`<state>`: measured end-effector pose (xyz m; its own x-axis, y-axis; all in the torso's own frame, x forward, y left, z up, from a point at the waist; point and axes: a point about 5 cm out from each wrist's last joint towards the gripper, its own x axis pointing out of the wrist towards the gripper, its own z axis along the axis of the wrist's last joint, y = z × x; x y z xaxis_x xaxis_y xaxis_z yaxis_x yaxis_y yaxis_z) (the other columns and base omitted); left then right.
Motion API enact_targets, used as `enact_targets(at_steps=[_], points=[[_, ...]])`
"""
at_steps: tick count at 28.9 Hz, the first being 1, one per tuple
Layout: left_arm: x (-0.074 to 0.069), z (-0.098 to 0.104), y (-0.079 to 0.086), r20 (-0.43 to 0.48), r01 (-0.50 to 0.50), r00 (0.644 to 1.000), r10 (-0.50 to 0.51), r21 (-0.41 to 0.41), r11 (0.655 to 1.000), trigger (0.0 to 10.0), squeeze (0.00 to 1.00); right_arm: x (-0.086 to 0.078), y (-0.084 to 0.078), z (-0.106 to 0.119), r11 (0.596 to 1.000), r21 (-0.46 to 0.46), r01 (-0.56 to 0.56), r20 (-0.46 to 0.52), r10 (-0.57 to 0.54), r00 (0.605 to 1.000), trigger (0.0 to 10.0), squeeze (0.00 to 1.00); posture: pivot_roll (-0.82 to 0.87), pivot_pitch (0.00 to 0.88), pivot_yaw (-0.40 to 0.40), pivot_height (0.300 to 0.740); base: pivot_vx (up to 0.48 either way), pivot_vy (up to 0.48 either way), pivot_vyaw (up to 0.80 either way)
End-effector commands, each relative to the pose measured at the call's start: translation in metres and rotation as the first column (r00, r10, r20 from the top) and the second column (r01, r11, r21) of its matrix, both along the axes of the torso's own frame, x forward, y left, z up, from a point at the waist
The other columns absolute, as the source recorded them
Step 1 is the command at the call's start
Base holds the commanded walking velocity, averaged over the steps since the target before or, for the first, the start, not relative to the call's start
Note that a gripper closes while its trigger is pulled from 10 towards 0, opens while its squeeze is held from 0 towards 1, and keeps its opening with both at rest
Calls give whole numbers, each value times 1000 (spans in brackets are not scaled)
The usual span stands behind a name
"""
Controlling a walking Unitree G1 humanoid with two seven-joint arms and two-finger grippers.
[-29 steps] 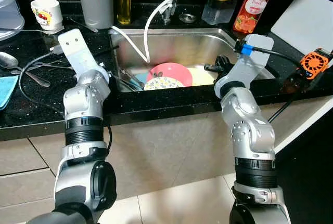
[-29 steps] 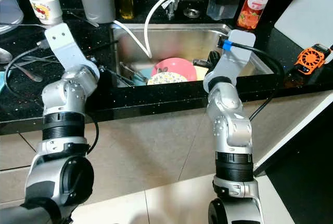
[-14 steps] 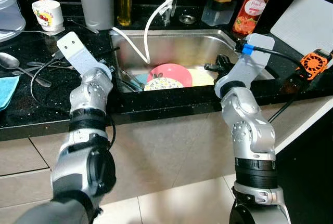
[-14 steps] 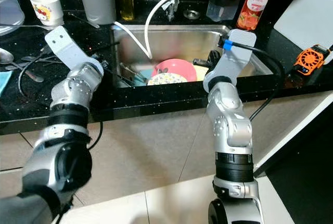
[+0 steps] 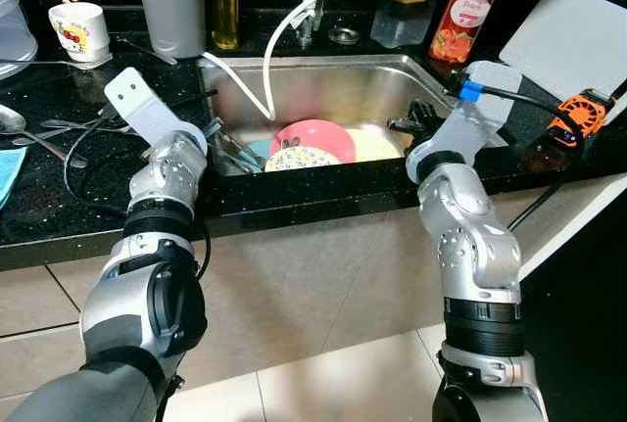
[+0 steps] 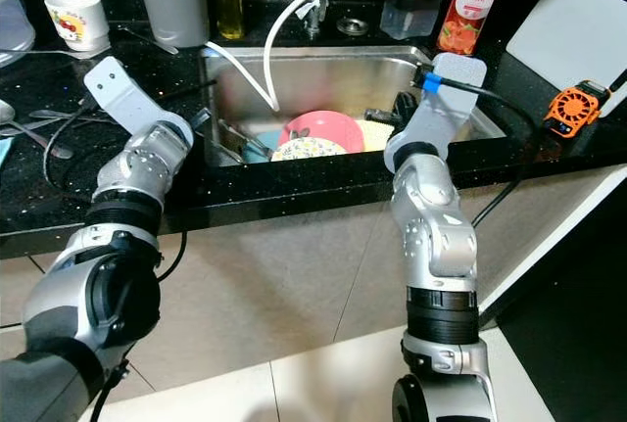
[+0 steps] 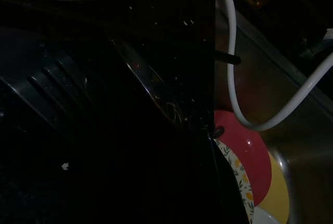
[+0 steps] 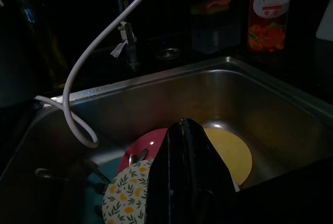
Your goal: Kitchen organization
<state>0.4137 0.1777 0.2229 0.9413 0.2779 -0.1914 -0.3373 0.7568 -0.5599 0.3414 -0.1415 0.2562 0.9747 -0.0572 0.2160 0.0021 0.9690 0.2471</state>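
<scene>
Right wrist view has the right gripper [image 8: 188, 130] pressed shut and empty above the sink [image 5: 392, 74], pink plate [image 5: 315, 135], yellow plate [image 8: 231, 154] and floral plate [image 5: 297, 159] all unlifted, left gripper [image 5: 217, 134] fingers unreadable at the rim, so organizing looks barely begun.

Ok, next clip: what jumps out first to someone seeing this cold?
The steel sink with its bright stack of plates: a pink plate, a floral one in front, a yellow one beside. A white hose loops down into it, and both silver arms reach over the black counter edge.
</scene>
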Motion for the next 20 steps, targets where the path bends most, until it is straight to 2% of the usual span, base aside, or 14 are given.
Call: enact_targets(at_steps=[1,3,4,5,10,12,13,15,16,17,18,19,20], points=[[-1,-11,-2,-15,12,1000,-12,19,1000,0,0,-1,-5,-3,1000,7,15,-13,-15,1000,10000,0,181,60,-72,740,0,0,0],[1,8,-10,99,37,994,-45,79,996,0,0,-1,-5,-3,1000,8,15,-14,-15,1000,10000,0,179,60,-74,740,0,0,0],[1,16,-13,138,42,989,-58,113,993,1647,0,-1,-5,-3,1000,9,16,-15,-16,1000,10000,0,178,60,-75,740,0,0,0],[2,26,-18,181,48,980,-78,166,985,10000,0,-1,-5,-3,1000,9,16,-15,-16,1000,10000,0,177,60,-76,740,0,0,0],[2,40,-25,238,50,965,-108,237,970,10000,0,-1,-6,-3,1000,8,17,-16,-17,1000,10000,0,177,61,-77,740,0,0,0],[2,62,-41,297,57,939,-174,362,930,10000,0,-2,-6,-3,1000,7,16,-16,-16,1000,10000,0,176,60,-79,740,0,0,0],[2,62,-41,297,57,939,-174,362,930,10000,0,-2,-6,-3,1000,7,16,-16,-16,1000,10000,0,176,60,-79,740,0,0,0],[4,67,-56,244,102,937,-249,490,866,10000,0,-2,-6,-3,1000,7,16,-17,-16,1000,10000,0,177,60,-79,740,0,0,0],[6,64,-64,191,152,935,-300,547,823,10000,0,-2,-5,-3,1000,7,16,-16,-16,1000,10000,0,177,60,-79,740,0,0,0],[7,61,-72,139,203,924,-357,612,764,10000,0,-2,-5,-3,1000,7,16,-16,-16,1000,10000,0,173,59,-80,740,0,0,0],[7,61,-72,139,203,924,-357,612,764,10000,0,-2,-5,-3,1000,7,16,-16,-16,1000,10000,0,173,59,-80,740,0,0,0],[7,60,-80,124,243,902,-414,647,723,10000,0,-2,-5,-3,1000,7,16,-16,-16,1000,10000,0,172,59,-78,740,0,0,0],[6,57,-90,78,301,869,-488,700,648,10000,0,-2,-5,-2,1000,7,17,-15,-17,1000,10000,0,172,57,-79,740,0,0,0]])
